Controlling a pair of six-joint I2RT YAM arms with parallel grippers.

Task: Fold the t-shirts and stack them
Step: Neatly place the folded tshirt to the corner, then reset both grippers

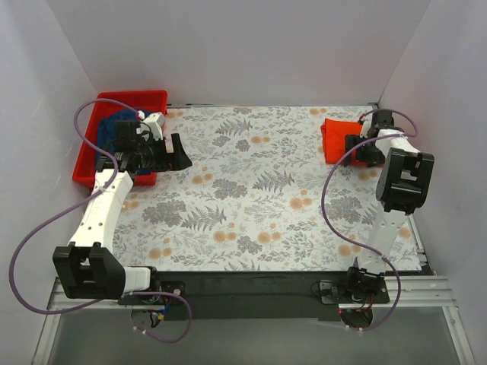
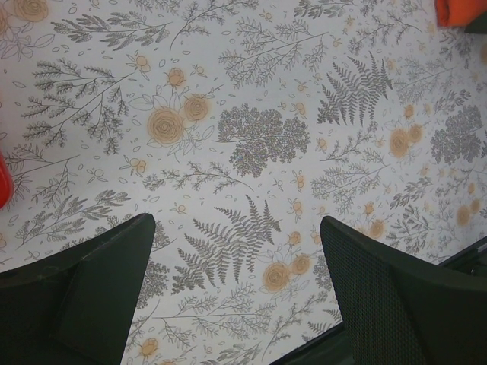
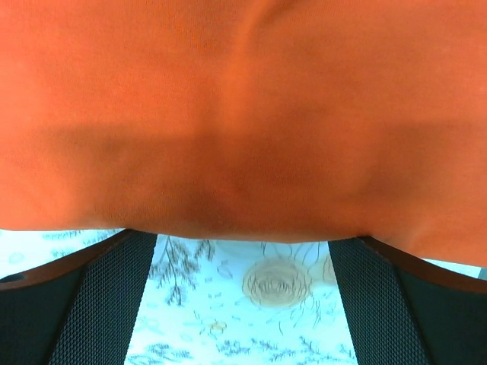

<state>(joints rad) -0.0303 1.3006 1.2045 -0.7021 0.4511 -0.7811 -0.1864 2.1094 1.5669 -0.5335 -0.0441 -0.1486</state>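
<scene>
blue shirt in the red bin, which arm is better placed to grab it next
Left, likely. The left arm is right beside the red bin holding the blue shirt, jaws open and empty. The right arm is across the table, jaws at the orange shirt.

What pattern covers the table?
The table cover shows grey ferns and pale orange flowers on white; clearest in the left wrist view.
</scene>
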